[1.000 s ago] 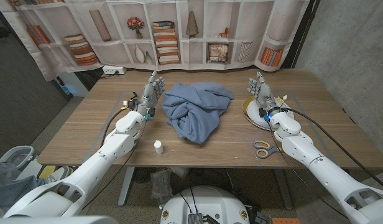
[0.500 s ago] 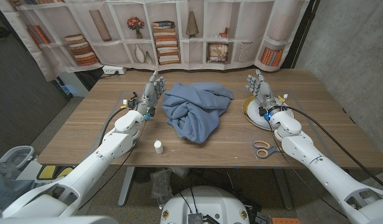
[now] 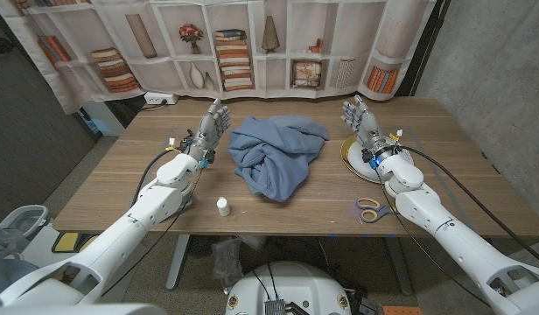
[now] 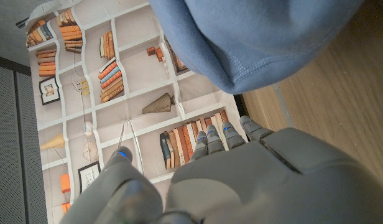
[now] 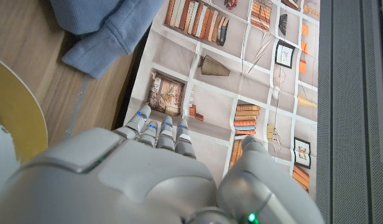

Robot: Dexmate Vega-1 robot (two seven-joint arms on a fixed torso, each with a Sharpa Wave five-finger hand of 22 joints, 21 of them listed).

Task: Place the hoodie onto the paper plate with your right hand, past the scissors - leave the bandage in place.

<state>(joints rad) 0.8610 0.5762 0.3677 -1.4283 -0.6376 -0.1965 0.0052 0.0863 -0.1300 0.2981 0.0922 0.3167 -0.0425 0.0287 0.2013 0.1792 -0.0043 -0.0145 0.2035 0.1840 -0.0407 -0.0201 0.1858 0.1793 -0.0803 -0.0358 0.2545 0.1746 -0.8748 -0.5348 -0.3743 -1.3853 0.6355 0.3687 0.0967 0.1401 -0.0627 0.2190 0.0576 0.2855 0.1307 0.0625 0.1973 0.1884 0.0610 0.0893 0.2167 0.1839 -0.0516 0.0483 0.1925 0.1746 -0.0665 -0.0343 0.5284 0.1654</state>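
Right hand edged toward the hoodie; nothing grasped yet.

Over the last second the right hand [image 3: 360, 123] had drifted slightly left and farther from the paper plate [image 3: 354, 159], likely opening its reach for the hoodie [image 3: 274, 156], heaped mid-table. It pointed level, fingers apart, holding nothing. The left hand [image 3: 211, 129] waited likewise, also empty.

Crumpled blue hoodie [image 3: 276, 153] lies mid-table, left of the paper plate [image 3: 353, 159].
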